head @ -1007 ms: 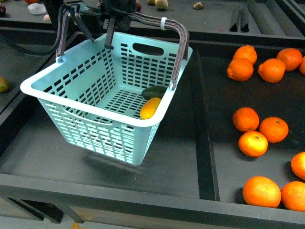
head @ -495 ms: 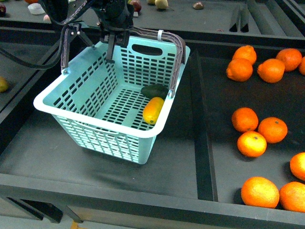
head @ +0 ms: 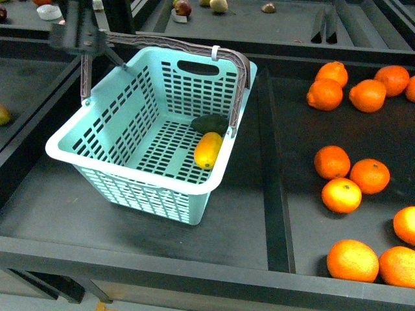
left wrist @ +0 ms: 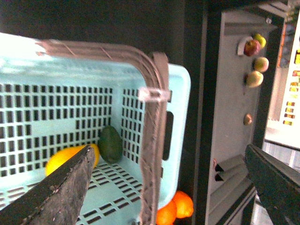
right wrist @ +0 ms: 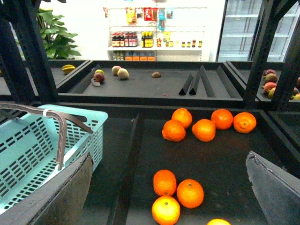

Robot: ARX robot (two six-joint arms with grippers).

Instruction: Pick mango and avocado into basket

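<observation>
Dark shelf trays (head: 246,214), shop-like bkgd. Basket (head: 123,139), tilted and lifted 1 s ago, now sits flat on tray; left gripper (left wrist: 164,187) has let go of handles, jaws wide apart, backing off. Mango (head: 208,149) + avocado (head: 209,123) touching in basket's right corner. Right gripper (right wrist: 168,197) apart, empty, over oranges (head: 350,175). Task looks done.
</observation>
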